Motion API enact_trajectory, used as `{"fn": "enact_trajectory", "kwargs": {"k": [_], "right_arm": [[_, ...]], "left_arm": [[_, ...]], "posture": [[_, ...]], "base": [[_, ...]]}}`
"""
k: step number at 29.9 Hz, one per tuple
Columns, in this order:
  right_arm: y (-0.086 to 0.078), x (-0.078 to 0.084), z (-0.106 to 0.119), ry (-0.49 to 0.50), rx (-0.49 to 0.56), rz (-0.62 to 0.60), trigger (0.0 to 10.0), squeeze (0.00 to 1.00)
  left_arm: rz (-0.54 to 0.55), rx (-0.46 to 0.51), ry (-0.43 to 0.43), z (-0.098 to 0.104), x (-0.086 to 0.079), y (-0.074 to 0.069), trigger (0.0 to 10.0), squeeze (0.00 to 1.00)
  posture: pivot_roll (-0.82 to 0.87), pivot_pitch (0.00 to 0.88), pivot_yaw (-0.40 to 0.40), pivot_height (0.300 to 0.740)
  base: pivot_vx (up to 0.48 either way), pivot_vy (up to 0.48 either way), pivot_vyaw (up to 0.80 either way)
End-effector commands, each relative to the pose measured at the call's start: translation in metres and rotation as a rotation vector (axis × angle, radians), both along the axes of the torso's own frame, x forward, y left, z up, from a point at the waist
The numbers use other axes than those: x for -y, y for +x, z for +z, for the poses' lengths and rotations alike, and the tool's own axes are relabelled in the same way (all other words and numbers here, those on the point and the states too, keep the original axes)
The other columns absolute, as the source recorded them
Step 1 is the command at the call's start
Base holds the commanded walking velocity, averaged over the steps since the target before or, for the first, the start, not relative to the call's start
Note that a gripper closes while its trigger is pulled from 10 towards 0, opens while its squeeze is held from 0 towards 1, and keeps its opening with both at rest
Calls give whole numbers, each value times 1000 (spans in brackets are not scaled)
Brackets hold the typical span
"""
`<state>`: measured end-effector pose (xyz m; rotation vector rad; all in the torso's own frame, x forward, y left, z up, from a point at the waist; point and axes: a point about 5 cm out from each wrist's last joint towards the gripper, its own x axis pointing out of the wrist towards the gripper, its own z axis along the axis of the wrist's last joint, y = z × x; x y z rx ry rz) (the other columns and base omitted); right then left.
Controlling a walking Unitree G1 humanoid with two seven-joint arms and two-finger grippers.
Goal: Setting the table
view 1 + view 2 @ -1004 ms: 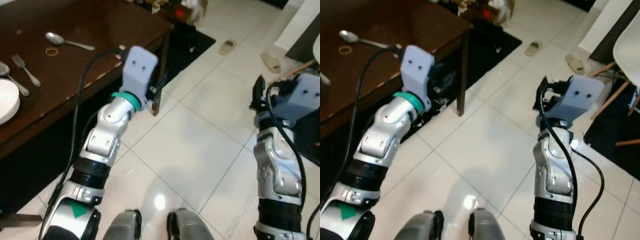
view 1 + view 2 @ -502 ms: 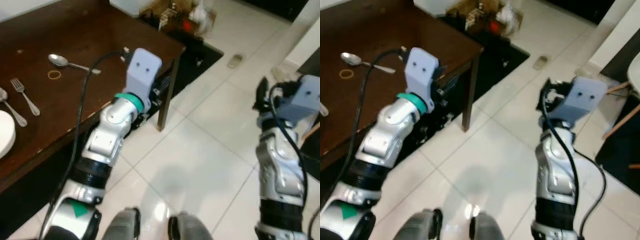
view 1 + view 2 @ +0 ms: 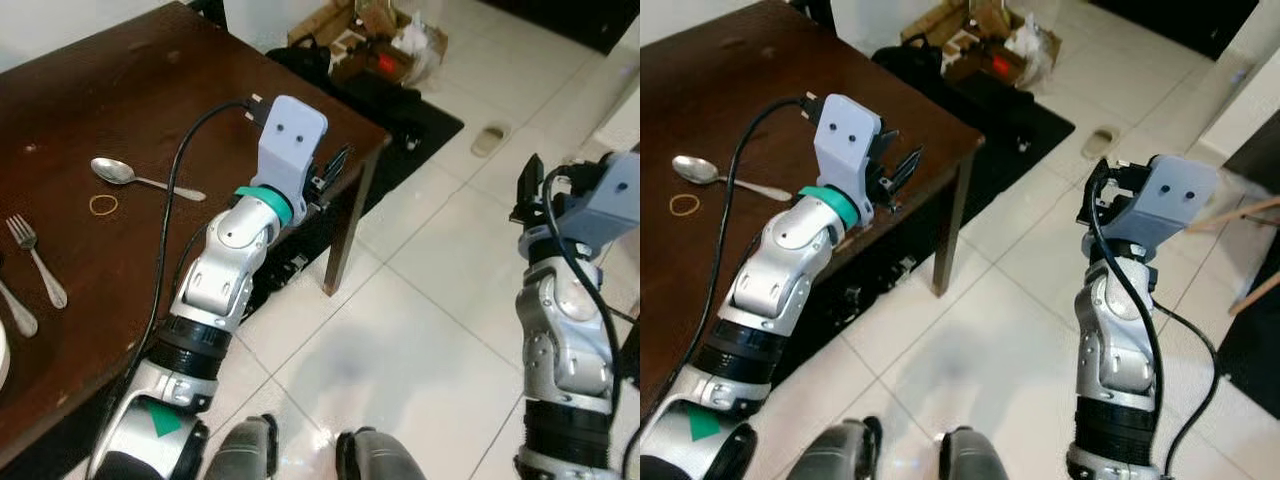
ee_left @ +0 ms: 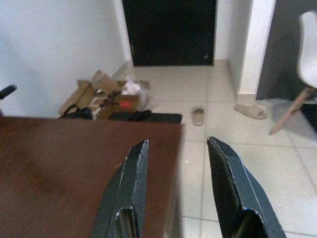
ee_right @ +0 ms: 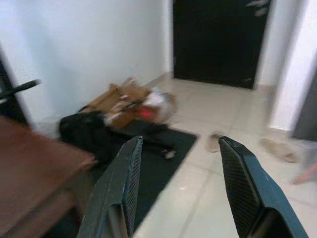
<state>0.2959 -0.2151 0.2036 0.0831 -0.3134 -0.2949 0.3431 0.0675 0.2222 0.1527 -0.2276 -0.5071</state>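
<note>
A dark wooden table (image 3: 150, 90) holds a spoon (image 3: 140, 178), a rubber band (image 3: 103, 205), a fork (image 3: 38, 262) and a second utensil (image 3: 15, 315) at its left side. A sliver of a white plate (image 3: 2, 362) shows at the frame's left edge. My left gripper (image 3: 335, 170) hovers above the table's near right corner, open and holding nothing; its fingers (image 4: 131, 193) point across the tabletop. My right gripper (image 3: 528, 185) is raised over the tiled floor, well right of the table, open and holding nothing, fingers (image 5: 124, 188) spread.
Cardboard boxes and bags (image 3: 375, 35) lie on the floor beyond the table's corner, next to a black mat (image 3: 425, 115). A slipper (image 3: 492, 140) rests on the white tiles. A white chair (image 4: 309, 49) and a black door (image 4: 168, 29) stand farther off.
The whole view has shifted, so the camera moved: the table now reaches further across the picture. The left gripper, already near the corner earlier, has hardly moved. Both stay open.
</note>
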Motion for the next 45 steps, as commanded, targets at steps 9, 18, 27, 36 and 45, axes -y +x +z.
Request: {"fn": "enact_trajectory", "kwargs": {"k": [9,18,27,36,45], "right_arm": [[-2,1,2,22,26,8,10000,0],[-2,2,1,20,11,8,10000,0],[-1,3,2,32,14,2,10000,0],[-1,3,2,38,15,3,10000,0],[-1,4,3,45,19,1,10000,0]], "left_arm": [[3,-9,-21,0,2,-3,10000,0],[12,-11,-36,0,2,-4,10000,0],[17,-14,-34,-1,1,-4,10000,0],[23,-14,-31,-1,0,-4,10000,0],[32,-14,-24,-1,0,-2,10000,0]], "posture": [[-29,95,43,740],[-29,98,41,740],[-28,99,39,740],[-27,98,42,740],[-27,91,47,740]], "base": [[0,0,0],[0,0,221],[0,0,791],[0,0,788],[0,0,781]]}}
